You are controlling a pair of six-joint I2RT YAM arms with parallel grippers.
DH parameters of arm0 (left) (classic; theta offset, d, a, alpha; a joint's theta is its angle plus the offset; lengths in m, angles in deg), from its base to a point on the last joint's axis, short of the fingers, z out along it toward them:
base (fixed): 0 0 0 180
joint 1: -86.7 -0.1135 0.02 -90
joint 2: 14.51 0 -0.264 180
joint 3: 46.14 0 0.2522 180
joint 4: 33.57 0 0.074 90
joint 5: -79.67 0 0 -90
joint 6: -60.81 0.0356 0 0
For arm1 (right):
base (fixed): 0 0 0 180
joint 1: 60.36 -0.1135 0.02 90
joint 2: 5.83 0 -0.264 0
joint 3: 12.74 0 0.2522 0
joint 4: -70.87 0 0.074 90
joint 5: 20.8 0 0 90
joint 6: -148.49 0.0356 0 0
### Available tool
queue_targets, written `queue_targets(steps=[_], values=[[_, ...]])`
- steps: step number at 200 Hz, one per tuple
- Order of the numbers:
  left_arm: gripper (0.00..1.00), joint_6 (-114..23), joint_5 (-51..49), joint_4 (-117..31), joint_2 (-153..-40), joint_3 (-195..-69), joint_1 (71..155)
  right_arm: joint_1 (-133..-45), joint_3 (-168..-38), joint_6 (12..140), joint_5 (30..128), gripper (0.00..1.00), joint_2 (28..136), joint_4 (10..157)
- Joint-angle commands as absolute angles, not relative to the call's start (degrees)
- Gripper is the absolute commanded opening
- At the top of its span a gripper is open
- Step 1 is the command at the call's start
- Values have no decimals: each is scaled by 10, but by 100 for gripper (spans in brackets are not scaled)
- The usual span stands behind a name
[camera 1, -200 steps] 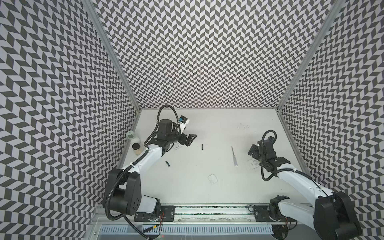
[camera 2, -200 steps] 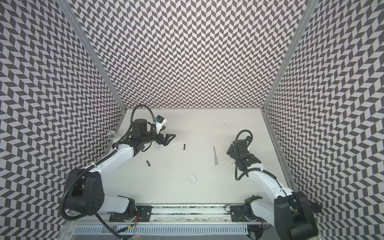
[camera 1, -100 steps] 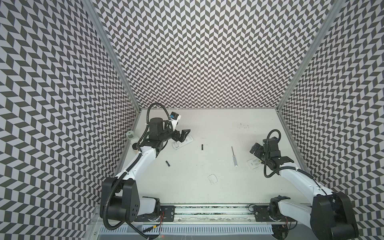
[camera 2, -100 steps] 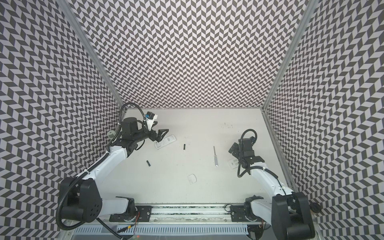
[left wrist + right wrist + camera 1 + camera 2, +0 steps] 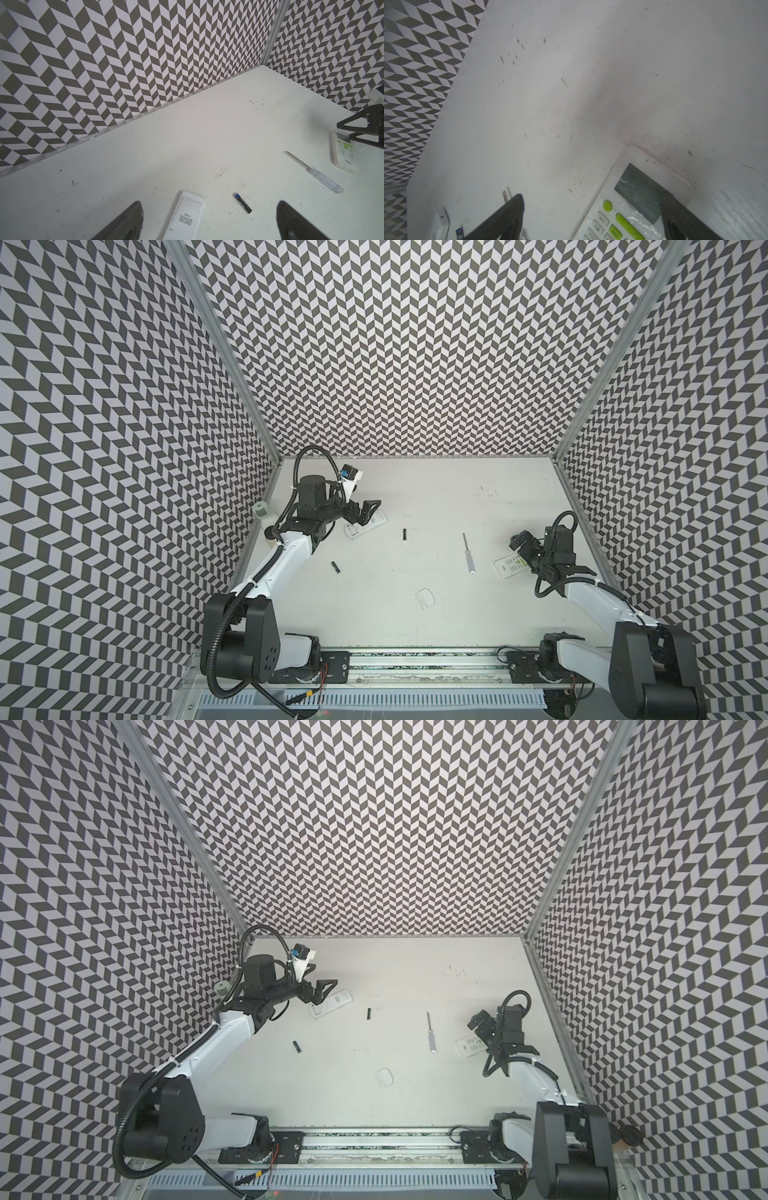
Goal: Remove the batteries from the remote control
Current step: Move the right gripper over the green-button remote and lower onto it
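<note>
Table [image 5: 415,597]: face-down remote [image 5: 185,217] bay [image 5: 190,204] empty; batteries [image 5: 404,534] [image 5: 335,566] loose; left gripper [image 5: 371,510], right gripper [image 5: 520,544] spread

- Table [image 5: 207,135]: a matt white top, seen scuffed and scratched.
- Screwdriver [image 5: 313,171]: a bare metal shaft is set in a clear, glossy plastic handle.
- Remote [image 5: 639,193]: white plastic is covered by shiny, wrinkled clear film.
- Battery [image 5: 243,203]: a smooth black wrapper is shown.

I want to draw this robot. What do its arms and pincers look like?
The left arm and right arm are white tubes with chunky black joints. Black ribbed cables loop along them. The left pincer and right pincer are black, built from open triangle shapes.
</note>
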State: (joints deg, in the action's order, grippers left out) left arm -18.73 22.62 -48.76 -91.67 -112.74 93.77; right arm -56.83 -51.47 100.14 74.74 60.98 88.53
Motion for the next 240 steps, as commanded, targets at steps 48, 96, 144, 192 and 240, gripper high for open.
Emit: queue_targets(steps=[48,96,144,192,240], values=[[100,-176,240,-498,-911,-1152,927,-566,-545,998,802,99,679,869],[100,-173,242,-500,-907,-1152,927,-562,-563,993,765,99,644,946],[100,-183,257,-495,-918,-1154,932,-555,-527,1005,700,99,564,999],[100,-189,259,-493,-921,-1156,933,-553,-496,1017,719,99,581,963],[100,-187,261,-492,-921,-1156,932,-555,-533,995,781,97,683,938]])
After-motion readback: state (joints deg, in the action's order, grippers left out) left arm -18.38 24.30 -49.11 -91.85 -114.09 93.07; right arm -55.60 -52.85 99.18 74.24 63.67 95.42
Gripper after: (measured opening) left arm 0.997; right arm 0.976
